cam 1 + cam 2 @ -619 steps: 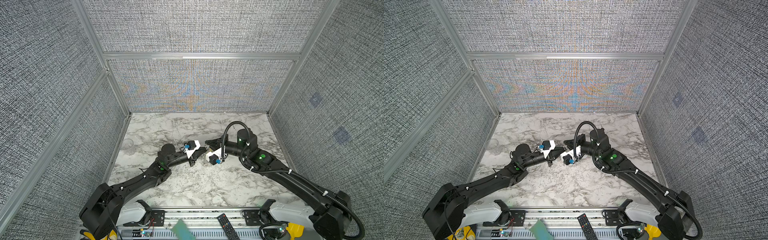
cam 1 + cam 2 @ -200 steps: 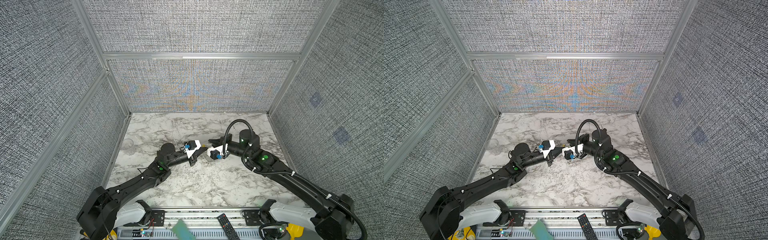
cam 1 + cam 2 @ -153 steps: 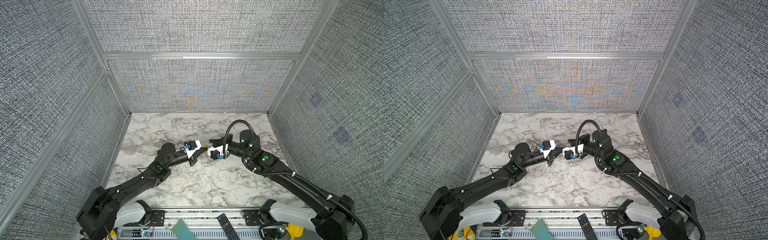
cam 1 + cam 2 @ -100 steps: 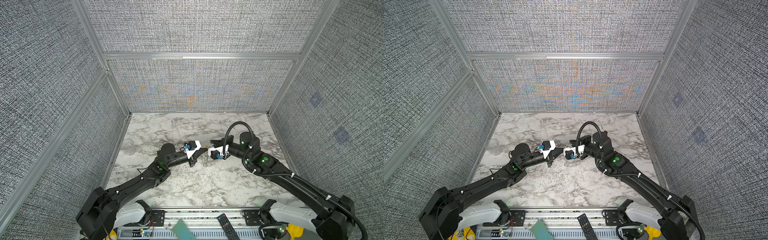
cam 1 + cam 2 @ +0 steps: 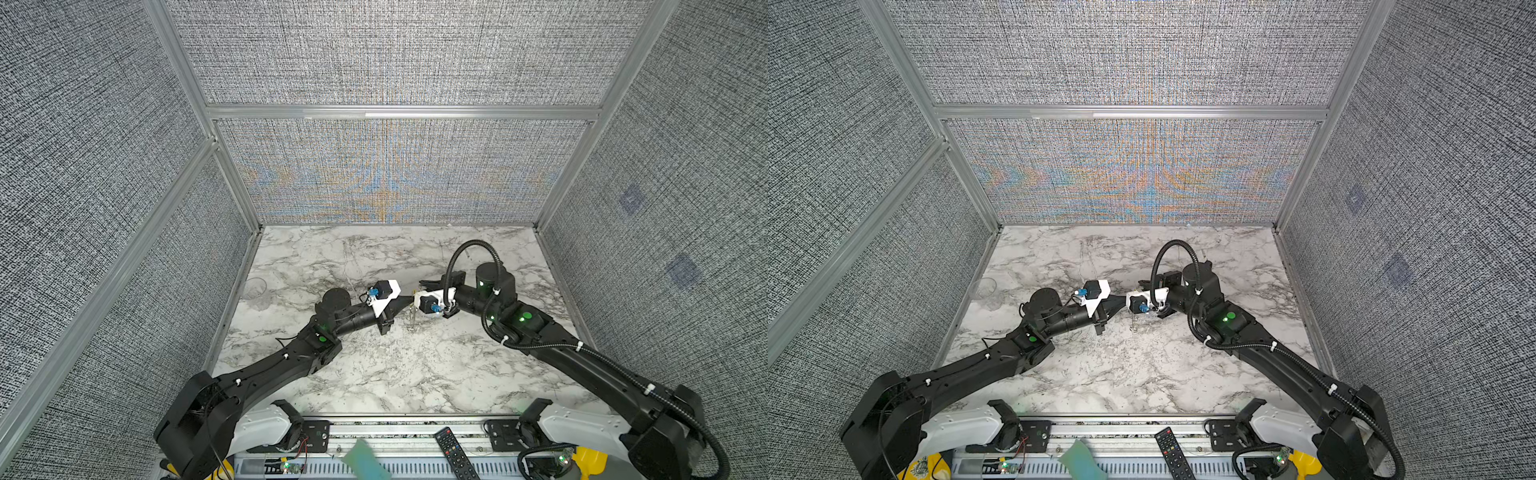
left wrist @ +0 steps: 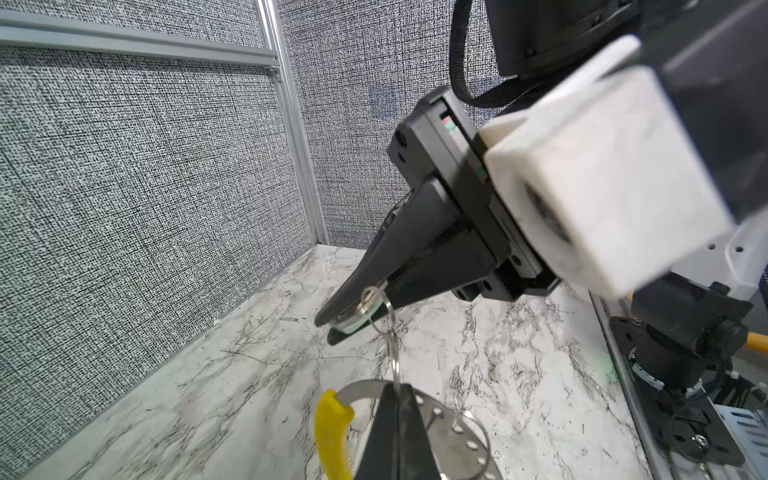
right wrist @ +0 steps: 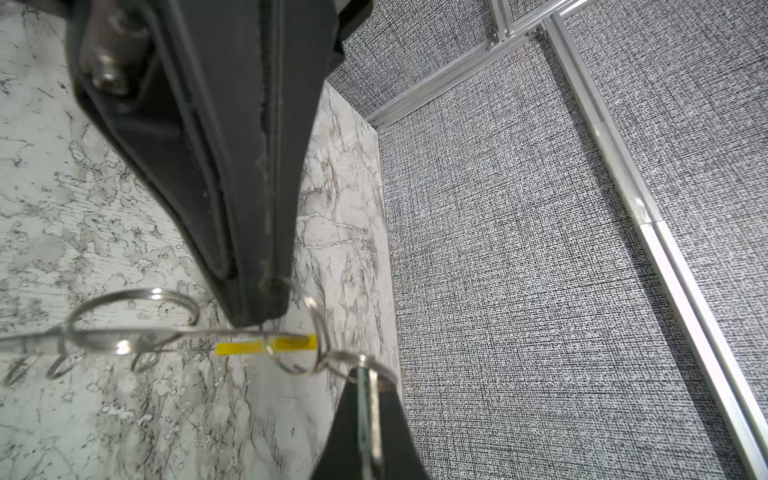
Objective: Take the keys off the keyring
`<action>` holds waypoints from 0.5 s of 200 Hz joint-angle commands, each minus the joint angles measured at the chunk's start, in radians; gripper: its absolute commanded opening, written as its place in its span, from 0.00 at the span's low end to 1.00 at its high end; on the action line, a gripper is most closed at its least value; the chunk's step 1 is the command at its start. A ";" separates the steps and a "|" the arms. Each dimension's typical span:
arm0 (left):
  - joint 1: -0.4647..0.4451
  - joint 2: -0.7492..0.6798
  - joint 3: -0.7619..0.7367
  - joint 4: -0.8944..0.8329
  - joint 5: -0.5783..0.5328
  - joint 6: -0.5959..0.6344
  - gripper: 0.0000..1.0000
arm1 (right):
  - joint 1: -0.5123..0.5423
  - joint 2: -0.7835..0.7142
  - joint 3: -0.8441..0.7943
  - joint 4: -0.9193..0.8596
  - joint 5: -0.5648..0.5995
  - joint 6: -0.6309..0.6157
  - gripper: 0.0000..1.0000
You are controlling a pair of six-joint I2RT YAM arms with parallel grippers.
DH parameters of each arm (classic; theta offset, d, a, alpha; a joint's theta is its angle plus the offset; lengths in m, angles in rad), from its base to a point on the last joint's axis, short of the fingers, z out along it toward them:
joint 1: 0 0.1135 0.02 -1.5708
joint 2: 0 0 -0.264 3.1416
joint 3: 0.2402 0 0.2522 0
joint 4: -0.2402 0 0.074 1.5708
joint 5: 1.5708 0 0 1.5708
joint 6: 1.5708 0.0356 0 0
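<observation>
In both top views my two grippers meet tip to tip above the middle of the marble table. My left gripper is shut on the keyring, a grey metal band with a yellow section that hangs below the jaws. A thin metal ring runs from it to a key with a pale mint-green head. My right gripper is shut on that key. The key's blade is hidden inside the jaws.
A clear glass cup stands near the left wall. A black remote and a green card lie on the front rail. Grey fabric walls close off three sides of the table.
My right gripper has edged slightly right with the key, drawing the thin ring taut. The left arm has barely moved, but its gripper has closed; the right grip is unchanged.
</observation>
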 commanded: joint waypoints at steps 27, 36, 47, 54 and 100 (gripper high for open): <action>0.001 0.007 0.013 -0.050 -0.024 0.027 0.20 | -0.004 0.015 0.063 -0.039 -0.052 0.024 0.00; 0.000 0.002 0.019 -0.067 -0.033 0.040 0.25 | -0.003 0.018 0.071 -0.059 -0.055 0.016 0.00; 0.000 -0.005 0.028 -0.086 -0.044 0.060 0.28 | -0.003 0.021 0.076 -0.075 -0.061 0.007 0.00; 0.001 -0.013 0.034 -0.103 -0.054 0.071 0.30 | -0.003 0.022 0.076 -0.083 -0.062 0.001 0.00; 0.000 -0.056 0.074 -0.221 -0.101 0.174 0.34 | -0.004 0.011 0.064 -0.101 -0.084 -0.035 0.00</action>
